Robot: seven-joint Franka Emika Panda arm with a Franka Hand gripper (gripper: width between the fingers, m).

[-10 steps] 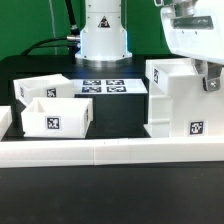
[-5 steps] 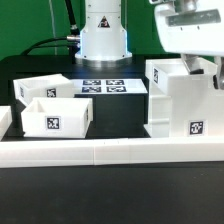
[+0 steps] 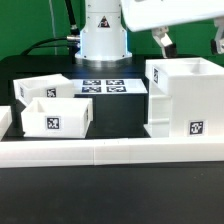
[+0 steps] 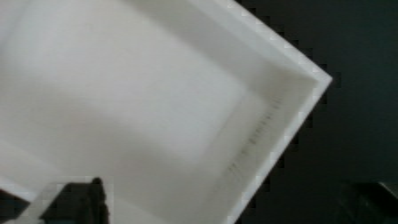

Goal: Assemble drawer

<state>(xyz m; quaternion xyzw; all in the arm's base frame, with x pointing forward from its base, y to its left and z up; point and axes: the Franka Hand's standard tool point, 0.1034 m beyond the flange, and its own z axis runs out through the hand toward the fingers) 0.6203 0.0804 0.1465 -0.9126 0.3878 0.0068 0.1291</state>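
The large boxy white casing [image 3: 185, 100] stands on the black table at the exterior view's right, with a tag on its front. Two smaller open-top white trays stand at the exterior view's left, one behind [image 3: 48, 88] and one in front [image 3: 55, 116]. My gripper [image 3: 190, 42] hangs above the casing, open and empty, with its dark fingertips [image 3: 162, 40] spread wide. In the wrist view the casing [image 4: 160, 100] fills most of the frame. There the gripper [image 4: 231, 205] shows only its two fingertips, one of them over the white surface [image 4: 80, 200].
The marker board [image 3: 110, 88] lies flat behind the trays, in front of the robot base [image 3: 104, 35]. A long low white border bar [image 3: 110, 151] runs along the front, with a short bar [image 3: 4, 120] at the exterior view's left.
My gripper has risen from down at the casing's near wall to well above it. The casing and trays have not moved.
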